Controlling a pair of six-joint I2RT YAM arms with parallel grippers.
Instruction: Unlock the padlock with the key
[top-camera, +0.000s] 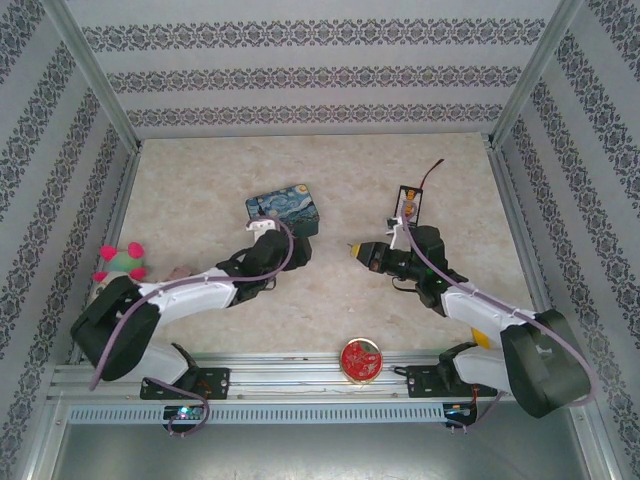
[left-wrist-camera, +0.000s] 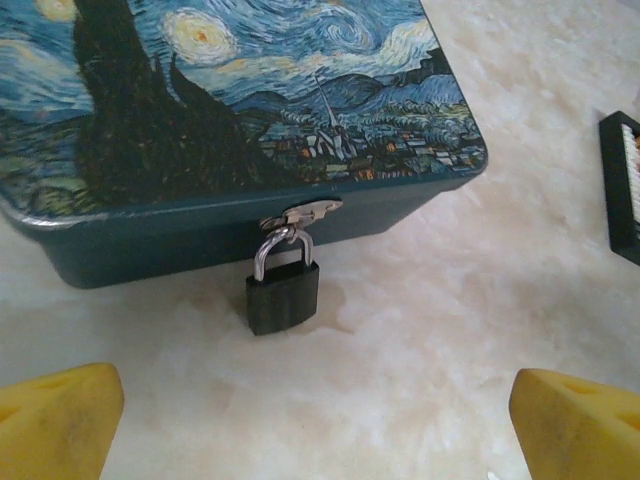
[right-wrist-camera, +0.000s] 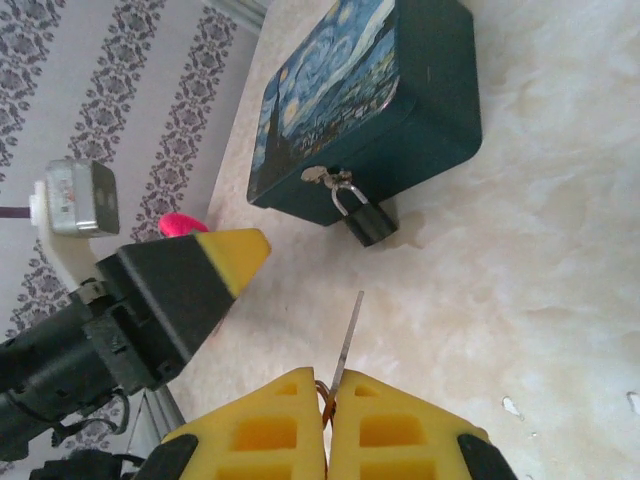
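Step in hand, by judgement: approach, ahead of key insertion.

1. Start from the beige marble-patterned tabletop (top-camera: 330, 300).
2. Locate the blue-and-yellow starry-night rectangular tin (top-camera: 284, 208) at 11 o'clock from table centre in the top view.
3. Note the left gripper (left-wrist-camera: 318, 425): yellow pads spread wide apart, holding nothing, facing the tin's front wall.
4. Note the right gripper (right-wrist-camera: 330, 400): yellow pads pressed together on the item in step 6.
5. Locate the small dark grey squarish padlock (left-wrist-camera: 282, 295) at 6 o'clock of the tin's front wall in the left wrist view. Hangs by its silvery shackle from the hasp, apparently resting on the tabletop. Treat as locked, with the shackle seated.
6. Locate the thin silvery key (right-wrist-camera: 348, 335), clamped in the right pads and pointing toward 12 o'clock in the right wrist view, well short of the padlock.

Next, probably: close the spread pads on either side of the padlock body to steady it, then align the blade with the keyway. Cannot tell the keyway's position; confirm before advancing.
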